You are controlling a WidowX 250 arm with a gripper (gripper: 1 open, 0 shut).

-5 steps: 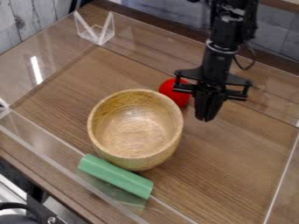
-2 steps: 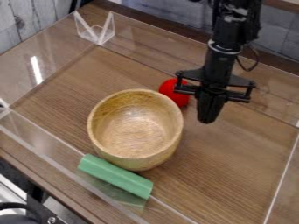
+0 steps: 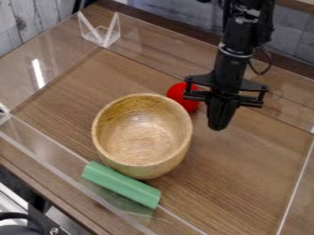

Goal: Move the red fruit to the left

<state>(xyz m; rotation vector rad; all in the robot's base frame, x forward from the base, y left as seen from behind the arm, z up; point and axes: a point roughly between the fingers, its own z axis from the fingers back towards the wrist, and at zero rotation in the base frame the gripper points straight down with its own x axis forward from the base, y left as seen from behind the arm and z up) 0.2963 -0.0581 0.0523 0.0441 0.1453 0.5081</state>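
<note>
A wood-grain table (image 3: 245, 174) ringed by low clear plastic walls (image 3: 37, 69) fills the view, with a black robot arm (image 3: 240, 37) reaching straight down over its right half. A round wooden bowl (image 3: 143, 135) sits near the middle, its rim standing directly left of the red fruit and just beside it. A long green block (image 3: 121, 185) lies in front of the bowl against the near wall, well apart from the arm.

The gripper (image 3: 219, 122) points downward with its dark fingers drawn together into one narrow tip, nothing visibly between them. The red fruit (image 3: 179, 92) rests on the table just behind and left of that tip, partly hidden by the gripper's body and the bowl's rim; whether they touch cannot be told.

Compared with a second ago, the arm has shifted slightly right and toward the front; fruit, bowl and block keep their places.
</note>
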